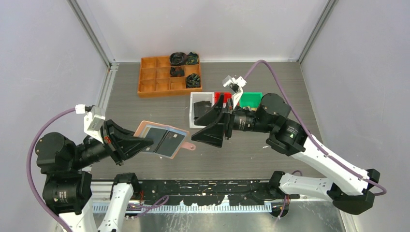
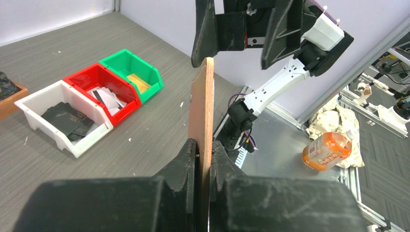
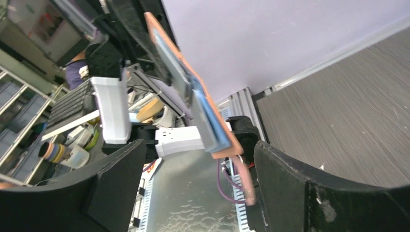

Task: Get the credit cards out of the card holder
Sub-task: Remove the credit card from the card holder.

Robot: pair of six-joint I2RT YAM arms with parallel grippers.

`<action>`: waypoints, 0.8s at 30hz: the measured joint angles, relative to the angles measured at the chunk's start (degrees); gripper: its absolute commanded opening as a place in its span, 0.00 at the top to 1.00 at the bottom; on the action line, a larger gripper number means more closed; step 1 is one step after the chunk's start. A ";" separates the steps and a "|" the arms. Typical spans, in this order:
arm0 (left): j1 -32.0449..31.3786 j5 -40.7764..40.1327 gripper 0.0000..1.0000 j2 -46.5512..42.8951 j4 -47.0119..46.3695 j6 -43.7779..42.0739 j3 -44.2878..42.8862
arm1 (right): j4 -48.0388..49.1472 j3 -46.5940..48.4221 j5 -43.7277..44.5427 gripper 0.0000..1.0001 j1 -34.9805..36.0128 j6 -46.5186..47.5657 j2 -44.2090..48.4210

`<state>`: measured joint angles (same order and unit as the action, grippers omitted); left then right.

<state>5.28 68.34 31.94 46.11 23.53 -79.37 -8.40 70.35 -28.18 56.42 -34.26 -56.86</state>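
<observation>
The left pincer [image 1: 146, 144] is clamping the open holder [image 1: 167, 140] aloft at 8 o'clock. The right pincer [image 1: 195, 128] is gaping empty beside it; some cards [image 2: 67, 117] are lying in bins [image 2: 58, 137], others possibly remaining.

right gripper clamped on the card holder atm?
No: in the right wrist view the jaws of the right gripper stand wide apart, with the card holder between them unclamped.

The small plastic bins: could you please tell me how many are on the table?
3, in one row: a white plastic bin, then a red plastic bin in the middle, then a green plastic bin. None looks hidden.
</observation>
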 measured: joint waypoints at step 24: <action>0.00 6.82 1.00 -0.22 -8.09 13.81 6.88 | 17.66 6.16 -17.35 0.36 5.16 -1.55 -16.48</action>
<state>5.28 75.16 31.73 38.02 37.34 -72.49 9.26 76.51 -45.54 61.58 -35.81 -73.34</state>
